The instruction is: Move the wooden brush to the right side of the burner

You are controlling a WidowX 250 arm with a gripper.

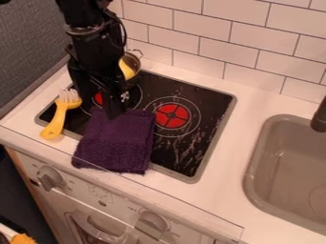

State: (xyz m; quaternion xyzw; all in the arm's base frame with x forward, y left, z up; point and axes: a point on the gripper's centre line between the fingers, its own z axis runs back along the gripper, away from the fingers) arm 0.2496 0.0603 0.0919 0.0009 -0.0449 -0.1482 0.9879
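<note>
Clock directions are taken from the cooktop's centre, twelve being the top of the view. A black cooktop (204, 114) is set in a white worktop (239, 114); tiled wall (197, 24) is seen beyond it from twelve to two, grey wall (28, 43) at ten. Red-centred burners are noted at ten (98, 98) and two (172, 116). The yellow wooden brush (58, 116) is found at nine, on the cooktop's corner, left of both burners—bristles toward twelve, handle end at the front rim. A purple cloth (117, 143) is spread at seven, past the front rim onto the worktop.

The end effector (115, 110) is held low over the cloth's upper edge; whether it is clenched or released cannot be told, nor whether the cloth is touched. The pot (134, 62) at twelve is partly hidden by the arm (89, 43), and the yellow item (126, 69) in it is not identified. The faucet (320, 119) and the sink (286, 171) at four are cut off by the view's edge.

A strip of worktop is left between cooktop and sink—the brush and the end effector are separated by part of the cooktop. Stove knobs are mounted below the worktop's front edge, at eight (49, 178) and six (154, 222).
</note>
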